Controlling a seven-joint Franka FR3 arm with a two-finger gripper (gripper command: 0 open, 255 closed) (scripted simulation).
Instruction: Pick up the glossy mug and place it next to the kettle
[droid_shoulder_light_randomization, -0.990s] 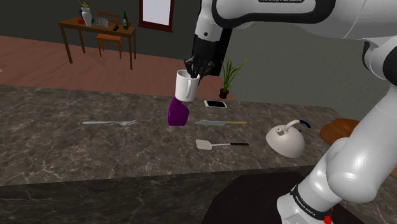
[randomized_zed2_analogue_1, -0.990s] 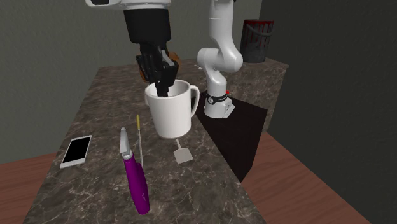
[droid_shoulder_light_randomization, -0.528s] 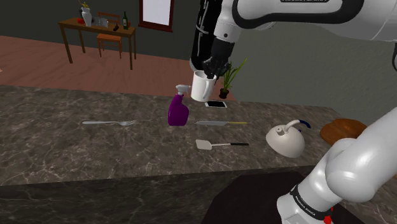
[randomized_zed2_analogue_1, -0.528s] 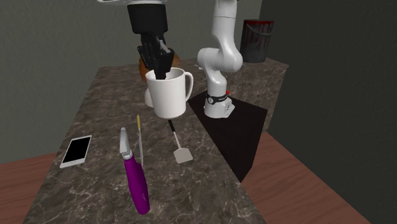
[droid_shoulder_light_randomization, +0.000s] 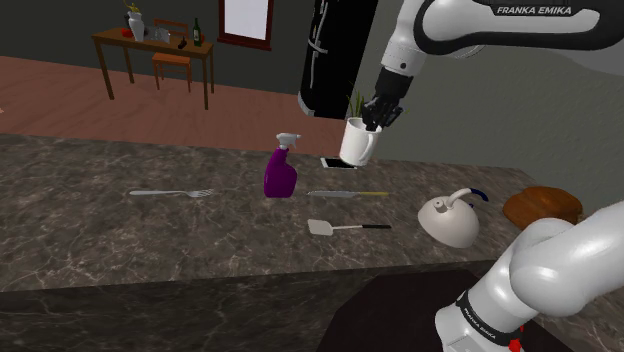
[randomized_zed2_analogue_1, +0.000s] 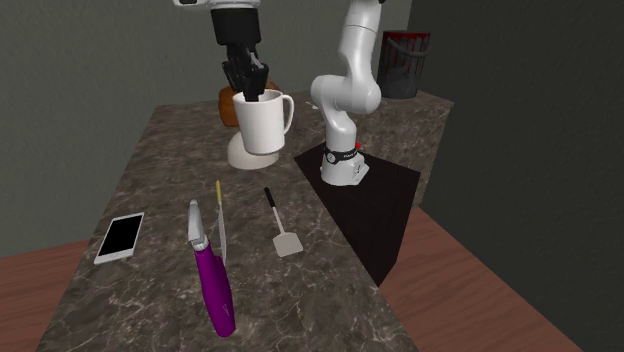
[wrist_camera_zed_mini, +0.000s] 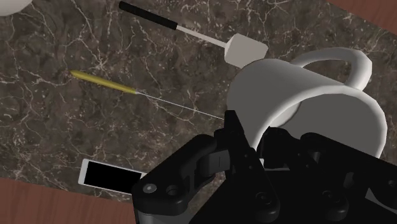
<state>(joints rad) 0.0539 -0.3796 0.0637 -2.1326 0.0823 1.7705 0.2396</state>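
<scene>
Here, a white arm reaches over a dark marbled counter (droid_shoulder_light_randomization: 80, 230) with its black hand (droid_shoulder_light_randomization: 375, 120) closed on the rim of a white mug (droid_shoulder_light_randomization: 360, 141), one finger inside the cup and one outside. The mug hangs in the air, clear of the counter, upright with a slight tilt, its handle turned away from the fingers in the wrist view. In the shoulder view it sits above a phone (droid_shoulder_light_randomization: 335, 163) with a black screen, between a purple spray bottle (droid_shoulder_light_randomization: 280, 172) to that view's left and a low white kettle (droid_shoulder_light_randomization: 448, 220) lower to the right, well apart from the kettle. In the second exterior view the mug (randomized_zed2_analogue_1: 262, 124) hangs in front of the kettle (randomized_zed2_analogue_1: 240, 155) and hides most of it. Also lying on the counter are a fork (droid_shoulder_light_randomization: 170, 192), a knife (droid_shoulder_light_randomization: 347, 193) with a yellow handle and a small spatula (droid_shoulder_light_randomization: 345, 227) with a black handle; the knife and spatula lie between the spray bottle and the kettle. A bulky, rounded brown object rests past the kettle at the shoulder view's right edge. The wrist view looks down past the mug (wrist_camera_zed_mini: 299, 102) onto the spatula (wrist_camera_zed_mini: 210, 41), the knife (wrist_camera_zed_mini: 127, 89) and the phone (wrist_camera_zed_mini: 111, 175). Behind the counter stand a wooden table (droid_shoulder_light_randomization: 155, 45) and a potted plant (droid_shoulder_light_randomization: 358, 125).
</scene>
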